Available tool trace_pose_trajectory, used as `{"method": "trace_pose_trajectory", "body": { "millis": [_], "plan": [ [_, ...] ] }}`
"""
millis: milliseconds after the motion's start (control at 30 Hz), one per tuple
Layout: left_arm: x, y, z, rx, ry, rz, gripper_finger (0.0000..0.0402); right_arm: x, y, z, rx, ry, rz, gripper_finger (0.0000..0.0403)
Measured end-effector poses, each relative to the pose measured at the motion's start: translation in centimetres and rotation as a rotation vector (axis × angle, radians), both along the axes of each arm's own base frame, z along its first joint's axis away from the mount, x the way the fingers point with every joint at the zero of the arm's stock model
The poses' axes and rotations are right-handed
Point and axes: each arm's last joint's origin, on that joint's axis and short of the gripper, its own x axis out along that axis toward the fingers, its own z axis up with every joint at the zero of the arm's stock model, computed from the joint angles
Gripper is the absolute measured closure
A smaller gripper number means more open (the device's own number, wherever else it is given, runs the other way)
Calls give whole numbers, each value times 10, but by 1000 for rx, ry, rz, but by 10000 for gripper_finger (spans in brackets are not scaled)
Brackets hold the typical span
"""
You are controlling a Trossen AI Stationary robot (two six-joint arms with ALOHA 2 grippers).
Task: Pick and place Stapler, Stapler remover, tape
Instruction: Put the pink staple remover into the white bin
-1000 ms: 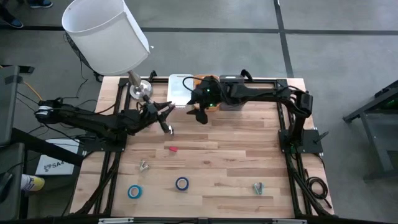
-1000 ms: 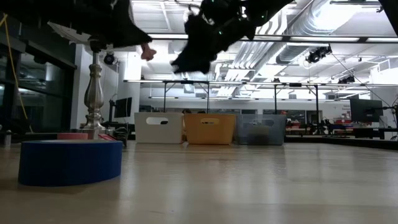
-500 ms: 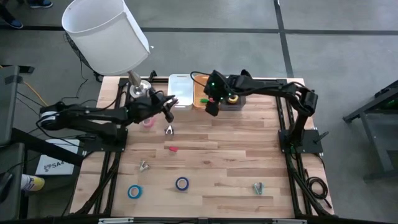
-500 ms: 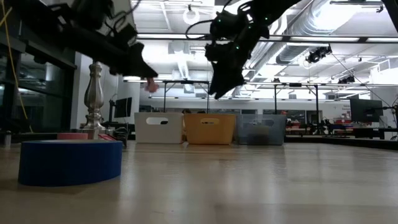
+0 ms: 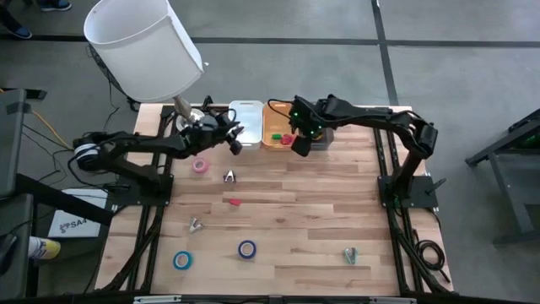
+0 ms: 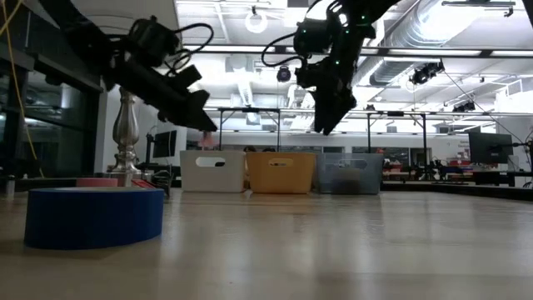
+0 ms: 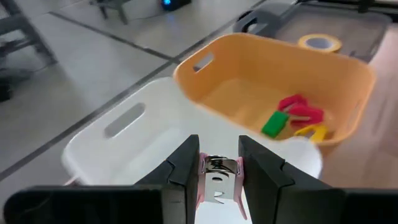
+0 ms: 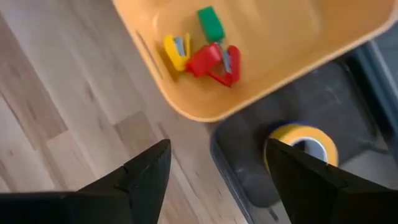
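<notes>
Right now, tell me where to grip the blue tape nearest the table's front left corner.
Grip its ring wall from straight above: one finger in the open centre, one outside. The tape lies flat on the table, hole up, leaving only a low curved side. The right gripper is open by the orange bin; the left gripper holds a stapler remover.

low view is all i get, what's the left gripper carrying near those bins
Observer: A small silver-and-pink metal piece, clamped in the left gripper over the white plastic bin.
Operator: anything in the orange one
Observer: The orange plastic bin holds small red, yellow and green pieces.
Operator: right gripper
Observer: The right gripper is open and empty, above the dark grey bin, which holds a yellow tape roll.
</notes>
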Motion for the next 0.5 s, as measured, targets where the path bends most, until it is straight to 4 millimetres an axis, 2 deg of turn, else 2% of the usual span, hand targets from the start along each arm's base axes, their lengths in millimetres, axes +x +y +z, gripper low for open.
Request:
{"method": "trace_pose_trajectory", "body": {
  "millis": [333, 500],
  "plan": [
    [28, 16, -10, -105, 219, -90, 316, -21, 7, 13, -34, 113, -74, 148],
    [35, 20, 2, -125, 258, -82, 315, -40, 16, 20, -31, 175, -110, 148]
  ]
}}
